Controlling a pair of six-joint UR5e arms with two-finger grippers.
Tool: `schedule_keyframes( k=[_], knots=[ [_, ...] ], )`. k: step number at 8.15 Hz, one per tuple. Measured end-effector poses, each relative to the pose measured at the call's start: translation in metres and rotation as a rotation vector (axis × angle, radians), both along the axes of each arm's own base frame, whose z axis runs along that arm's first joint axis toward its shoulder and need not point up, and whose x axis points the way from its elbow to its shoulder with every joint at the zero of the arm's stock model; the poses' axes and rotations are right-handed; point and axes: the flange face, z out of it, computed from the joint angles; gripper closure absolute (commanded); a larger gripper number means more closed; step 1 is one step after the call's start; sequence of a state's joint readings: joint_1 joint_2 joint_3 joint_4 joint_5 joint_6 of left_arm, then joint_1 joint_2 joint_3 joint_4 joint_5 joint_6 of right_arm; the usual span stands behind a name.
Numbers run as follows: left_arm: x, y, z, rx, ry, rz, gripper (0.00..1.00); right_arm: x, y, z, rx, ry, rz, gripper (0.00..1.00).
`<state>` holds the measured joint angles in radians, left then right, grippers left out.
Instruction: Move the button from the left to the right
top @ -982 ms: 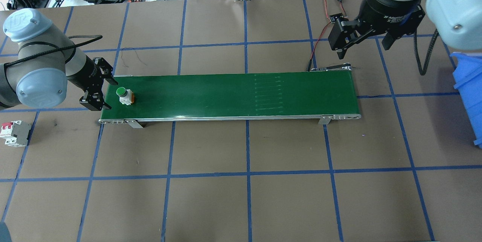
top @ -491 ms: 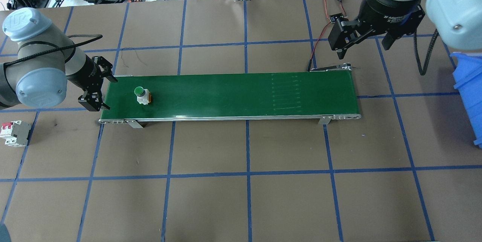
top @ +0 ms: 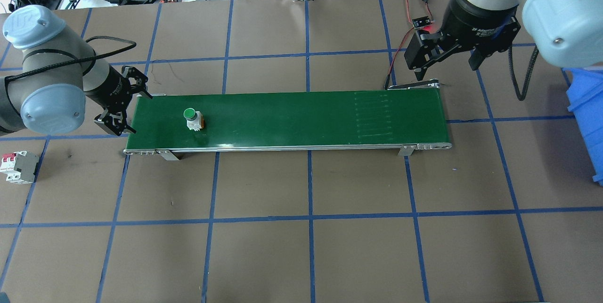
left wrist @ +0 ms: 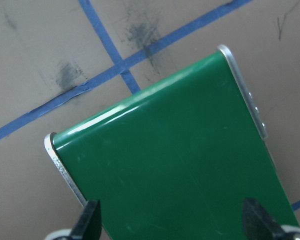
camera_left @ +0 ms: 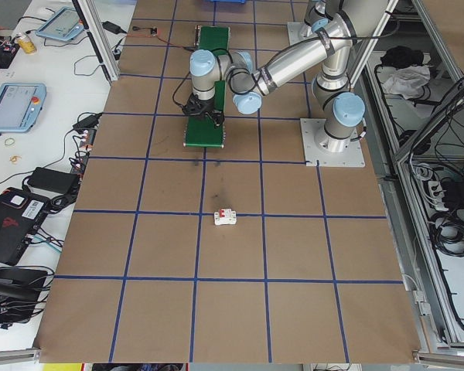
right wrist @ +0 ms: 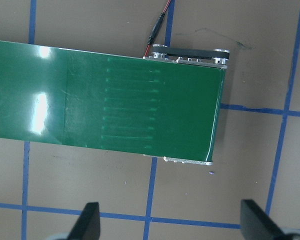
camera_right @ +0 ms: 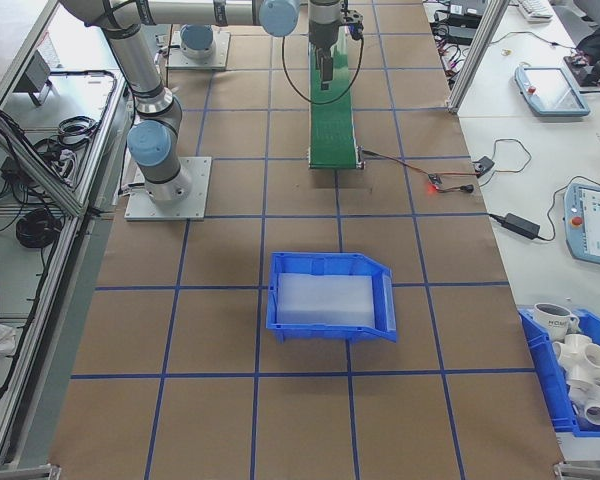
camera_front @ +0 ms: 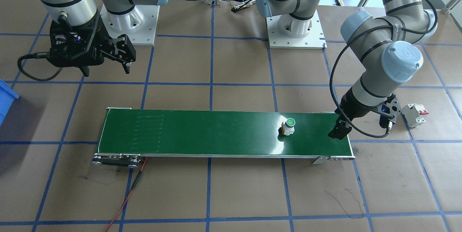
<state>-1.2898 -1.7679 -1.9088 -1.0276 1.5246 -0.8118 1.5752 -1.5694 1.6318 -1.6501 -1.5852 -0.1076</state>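
The button [top: 192, 117], a green cap on a white base, stands upright on the green conveyor belt [top: 292, 119] near its left end; in the front-facing view the button [camera_front: 288, 126] is at the right. My left gripper [top: 131, 110] is open at the belt's left end, a short way behind the button and apart from it. Its wrist view shows only the belt end [left wrist: 180, 165] between the open fingers [left wrist: 90, 222]. My right gripper [top: 444, 63] hangs open above the table just beyond the belt's right end, holding nothing.
A white circuit breaker [top: 19, 167] with red levers lies on the table left of the belt. A blue bin [top: 586, 114] stands at the right edge. Red and black wires [top: 400, 44] run to the belt's far right corner.
The button has travelled right along the belt, away from my left gripper. The left gripper has drawn back a little and turned. The right gripper has shifted slightly left.
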Motion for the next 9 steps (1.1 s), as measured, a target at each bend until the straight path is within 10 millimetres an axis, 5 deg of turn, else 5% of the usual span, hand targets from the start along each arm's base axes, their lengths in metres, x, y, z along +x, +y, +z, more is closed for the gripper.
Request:
schedule_keyframes(
  k=[2, 5, 9],
  knots=[
    [-0.024, -0.004, 0.010, 0.002, -0.028, -0.217, 0.00, -0.006, -0.023, -0.050, 0.029, -0.042, -0.017, 0.00],
    [-0.082, -0.032, 0.086, -0.055, -0.079, -0.458, 0.00, -0.005, -0.044, -0.136, 0.021, -0.086, -0.018, 0.00],
    [-0.165, -0.025, 0.224, -0.021, -0.067, -0.659, 0.00, 0.011, -0.046, -0.148, 0.010, -0.195, -0.079, 0.01]
  ],
)
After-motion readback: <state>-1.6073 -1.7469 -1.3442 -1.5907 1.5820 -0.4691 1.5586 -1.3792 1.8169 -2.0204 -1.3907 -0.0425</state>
